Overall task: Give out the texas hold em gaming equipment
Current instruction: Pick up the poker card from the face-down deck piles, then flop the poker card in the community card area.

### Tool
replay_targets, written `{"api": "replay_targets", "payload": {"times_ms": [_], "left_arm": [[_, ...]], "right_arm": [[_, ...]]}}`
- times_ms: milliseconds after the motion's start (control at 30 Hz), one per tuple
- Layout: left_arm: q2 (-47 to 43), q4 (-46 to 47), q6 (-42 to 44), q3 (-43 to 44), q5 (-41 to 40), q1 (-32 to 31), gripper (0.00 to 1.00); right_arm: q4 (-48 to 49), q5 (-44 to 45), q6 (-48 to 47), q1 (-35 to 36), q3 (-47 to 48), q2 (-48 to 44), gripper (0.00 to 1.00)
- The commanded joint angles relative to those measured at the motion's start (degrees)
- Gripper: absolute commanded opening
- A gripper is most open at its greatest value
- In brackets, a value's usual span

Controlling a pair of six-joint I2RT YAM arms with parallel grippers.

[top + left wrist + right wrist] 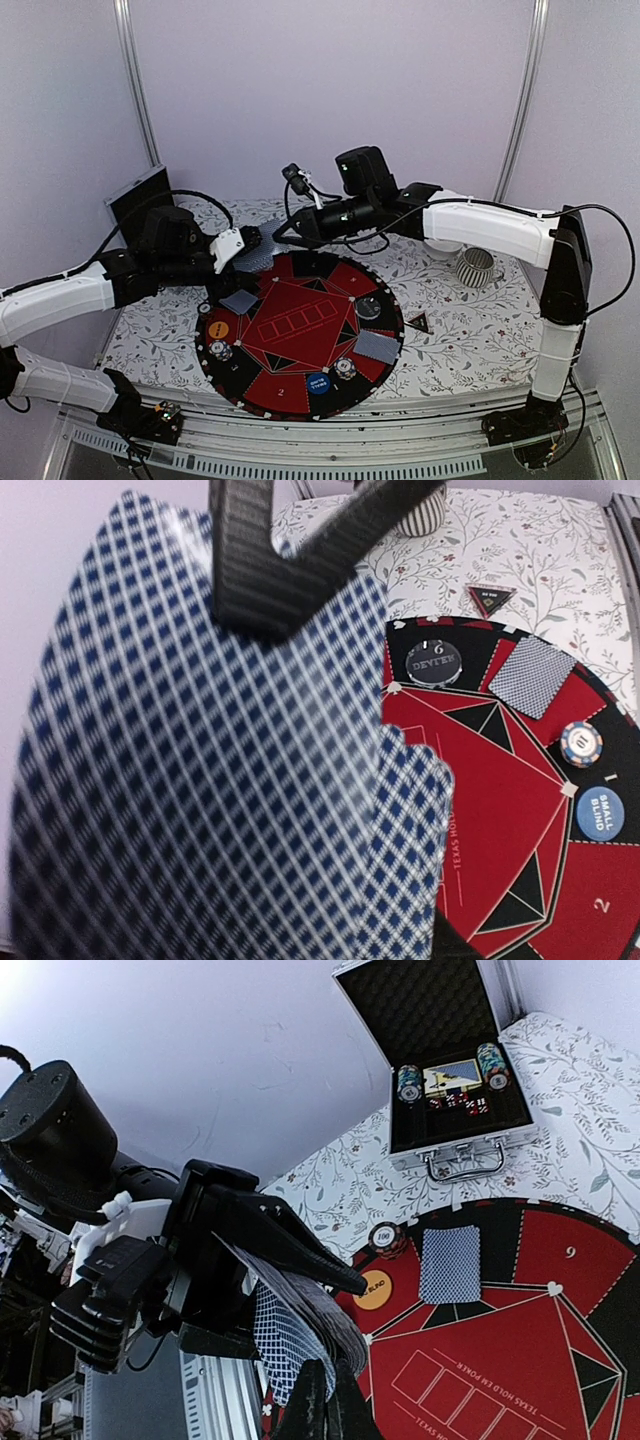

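Note:
My left gripper is shut on a fanned deck of blue-diamond-backed playing cards, held above the far left edge of the round red-black poker mat. From the right, my right gripper has its fingers shut on the edge of one card of that deck. Two cards lie face down on the mat. An orange button, a blue button, a dealer chip and three poker chips also sit on it. The triangle marker lies just off its right rim.
An open metal chip case stands at the far left of the floral tablecloth. A ribbed grey cup is at the back right. Beside it a white bowl is partly hidden by the right arm.

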Motion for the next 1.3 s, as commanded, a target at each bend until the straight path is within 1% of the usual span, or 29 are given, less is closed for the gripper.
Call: {"api": "replay_targets", "payload": {"times_ms": [0, 300, 367, 467, 500, 533, 600, 767, 833, 867, 933, 1000, 1033, 1133, 1167, 1267], "left_arm": [[1.1, 0.9, -1.7, 1.1, -1.1, -0.5, 0.44], [1.4, 0.8, -5.6, 2.9, -3.2, 1.5, 0.43], [1.7, 0.9, -6.6, 3.6, -5.0, 2.4, 0.43], [2.1, 0.6, -8.6, 4.7, -8.7, 4.5, 0.43], [2.2, 0.7, -9.2, 5.1, -10.3, 5.4, 0.43], [2.1, 0.9, -9.7, 5.2, -11.3, 6.2, 0.43], [1.7, 1.5, -10.7, 5.3, -13.3, 7.8, 0.43], [0.9, 3.1, -11.7, 4.8, -16.3, 10.0, 0.43], [0.7, 3.4, -11.8, 4.8, -16.3, 10.5, 0.42], [0.6, 3.5, -11.9, 4.8, -16.0, 10.6, 0.43], [0.4, 3.6, -11.9, 4.7, -16.3, 10.8, 0.42], [0.1, 3.8, -11.9, 4.6, -16.9, 11.0, 0.43], [0.0, 3.8, -11.9, 4.6, -16.9, 11.2, 0.43], [-0.5, 3.9, -12.0, 4.6, -16.6, 11.5, 0.42], [-0.6, 3.9, -12.1, 4.6, -16.4, 11.5, 0.43], [-0.9, 4.0, -12.2, 4.5, -16.3, 11.6, 0.42]], "right_arm": [[-2.0, 4.1, -2.5, -0.8, -0.7, -3.6, 0.02], [-4.6, 4.0, -5.3, -3.1, 0.7, -7.6, 0.02], [-5.9, 6.9, -7.4, -4.1, 1.2, -8.5, 0.02], [-7.6, 18.1, -11.4, -4.6, 1.5, -8.9, 0.02], [-8.3, 22.5, -14.4, -4.6, 1.9, -8.3, 0.02], [-8.8, 25.0, -17.2, -4.6, 2.4, -7.5, 0.02], [-9.2, 28.1, -20.8, -4.2, 3.3, -5.1, 0.02], [-8.9, 32.0, -25.2, -1.0, 6.2, 1.8, 0.02], [-8.9, 31.4, -27.5, 0.2, 7.7, 4.5, 0.02], [-9.4, 29.8, -27.5, 0.3, 8.9, 5.7, 0.02], [-9.9, 27.7, -23.9, 0.5, 10.8, 7.7, 0.02], [-9.5, 30.4, -23.8, 2.2, 11.2, 9.2, 0.02], [-9.3, 32.6, -25.2, 3.6, 11.1, 9.9, 0.02], [-8.5, 40.7, -36.0, 8.1, 10.7, 13.2, 0.02], [-7.7, 43.2, -41.5, 9.3, 10.5, 14.6, 0.02], [-5.3, 49.3, -52.6, 13.0, 10.4, 18.7, 0.02]]}}
